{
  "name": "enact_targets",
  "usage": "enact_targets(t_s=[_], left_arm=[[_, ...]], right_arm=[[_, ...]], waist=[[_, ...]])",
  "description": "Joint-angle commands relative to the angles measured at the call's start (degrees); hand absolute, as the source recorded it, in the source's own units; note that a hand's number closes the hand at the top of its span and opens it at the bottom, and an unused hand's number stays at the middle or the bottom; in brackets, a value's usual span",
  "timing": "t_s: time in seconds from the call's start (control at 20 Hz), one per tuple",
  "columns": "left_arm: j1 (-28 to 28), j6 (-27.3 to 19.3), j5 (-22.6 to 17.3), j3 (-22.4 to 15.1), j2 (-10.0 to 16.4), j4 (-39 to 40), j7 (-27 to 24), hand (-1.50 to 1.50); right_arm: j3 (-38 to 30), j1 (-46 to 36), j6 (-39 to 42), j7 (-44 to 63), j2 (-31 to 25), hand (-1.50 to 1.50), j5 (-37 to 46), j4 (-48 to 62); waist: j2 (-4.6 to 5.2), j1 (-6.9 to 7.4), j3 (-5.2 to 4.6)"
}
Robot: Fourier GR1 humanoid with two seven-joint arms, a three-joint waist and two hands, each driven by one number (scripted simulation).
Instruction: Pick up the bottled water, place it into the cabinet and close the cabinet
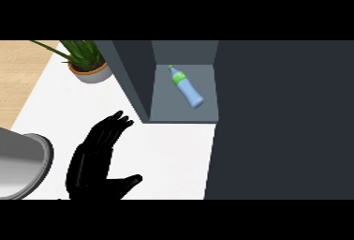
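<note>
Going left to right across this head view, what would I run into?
Grey round vessel → left hand, open → water bottle lying in the open cabinet → large dark panel.

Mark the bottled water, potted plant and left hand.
bottled water [187,87], head view, blue body below the green label.
potted plant [92,73], head view, on the pot.
left hand [93,161], head view, middle of the hand.

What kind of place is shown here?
Probably a kitchen: a white counter, a dark cabinet standing open with a bottle lying inside, and a potted plant beside the cabinet.
</note>
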State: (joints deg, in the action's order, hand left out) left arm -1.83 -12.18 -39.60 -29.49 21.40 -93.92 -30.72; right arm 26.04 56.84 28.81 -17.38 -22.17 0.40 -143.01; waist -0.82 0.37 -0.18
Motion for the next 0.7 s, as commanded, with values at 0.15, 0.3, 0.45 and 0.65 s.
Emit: enact_targets(t_s=[0.15,0.3,0.45,0.65], left_arm=[[9.5,3.5,-5.4,4.6,5.5,-7.5,-0.3,-1.5],[9.5,4.9,-7.8,7.2,7.6,-8.9,1.4,-1.5],[11.5,5.8,-8.2,8.3,9.0,-9.9,0.9,-1.5],[13.6,9.9,-10.9,11.5,11.6,-9.7,0.4,-1.5]], right_arm=[[8.9,-1.5,2.2,5.8,-5.2,1.5,11.8,-9.8],[12.6,-6.2,1.9,8.0,-5.1,1.5,12.2,-10.5],[14.1,-8.3,2.0,10.8,-7.1,1.5,13.1,-10.2],[18.0,-10.9,0.6,13.1,-6.6,1.5,10.4,-10.2]], waist=[[-0.47,0.88,-0.28],[-0.3,1.44,-0.39],[-0.49,1.75,-0.52],[0.04,2.61,-0.75]])
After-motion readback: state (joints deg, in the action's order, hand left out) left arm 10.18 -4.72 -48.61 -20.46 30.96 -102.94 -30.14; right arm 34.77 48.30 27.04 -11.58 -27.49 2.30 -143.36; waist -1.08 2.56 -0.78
